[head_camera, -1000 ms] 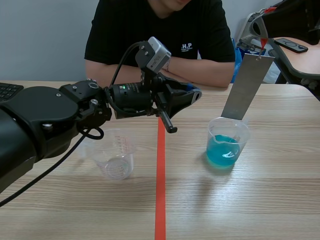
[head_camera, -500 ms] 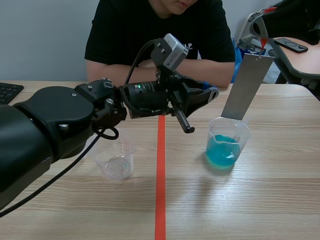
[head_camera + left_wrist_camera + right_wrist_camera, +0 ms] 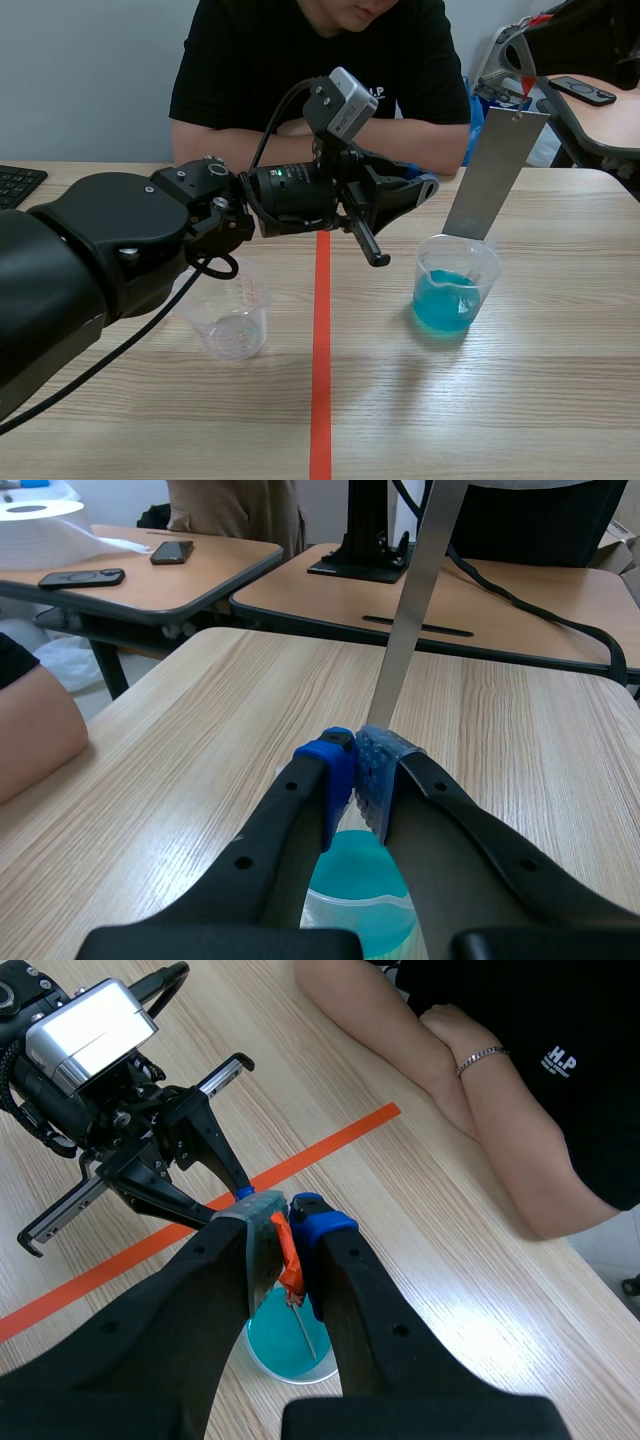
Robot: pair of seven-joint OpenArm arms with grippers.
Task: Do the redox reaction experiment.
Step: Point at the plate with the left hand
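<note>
Count: 2 beakers, 1 strip, 2 arms, 1 person.
Empty beaker [image 3: 232, 322] left of tape line [image 3: 321, 350]. Blue beaker [image 3: 452, 290] right of it, part-filled w/ blue liquid.
Strip [image 3: 493, 175] tilted, lower end just above blue beaker, top end pinched in R end effector [image 3: 285, 1230] at orange tab [image 3: 289, 1260].
L end effector [image 3: 355, 780] clenched on nothing, pads together. Hovering above tabletop [image 3: 500, 400] just short of strip, blue beaker below it.

Delta: vs 1 s ago, L arm shifted toward blue beaker. No visible diff vs 0.5 s ago. Beakers + strip unmoved.

Room: bare tabletop on robot side of both beakers. Person's forearms [image 3: 420, 140] along far edge. Keyboard [image 3: 15, 182] at left edge, well apart from beakers.
</note>
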